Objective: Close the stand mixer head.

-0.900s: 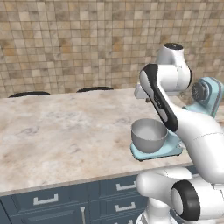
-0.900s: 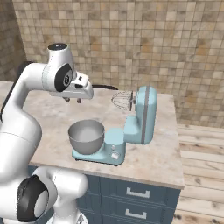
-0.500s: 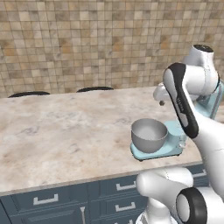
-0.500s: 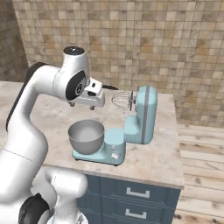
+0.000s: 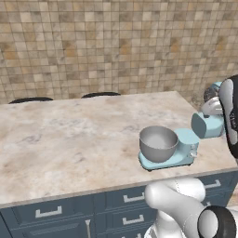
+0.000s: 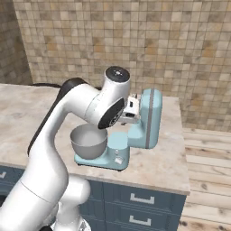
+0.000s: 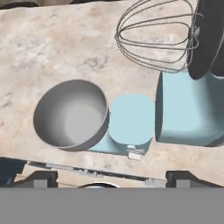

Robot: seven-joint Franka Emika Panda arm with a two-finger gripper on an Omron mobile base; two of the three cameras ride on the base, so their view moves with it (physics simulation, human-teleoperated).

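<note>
Right base view: stand mixer head (image 6: 150, 118) tilted up, near-vertical on its column, at right end of counter (image 6: 171, 167). Head not yet closed; whole push-down left, we judge. Whisk (image 7: 155, 37) hangs free above and right of grey bowl (image 7: 71, 114), which sits on light-blue base plate (image 7: 130, 120). Our gripper (image 6: 131, 109) sits just beside head's left face; fingers' spread we cannot tell. Contact unclear.

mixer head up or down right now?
Up. The stand mixer head stands tilted back on its column, and the whisk hangs clear of the bowl.
</note>
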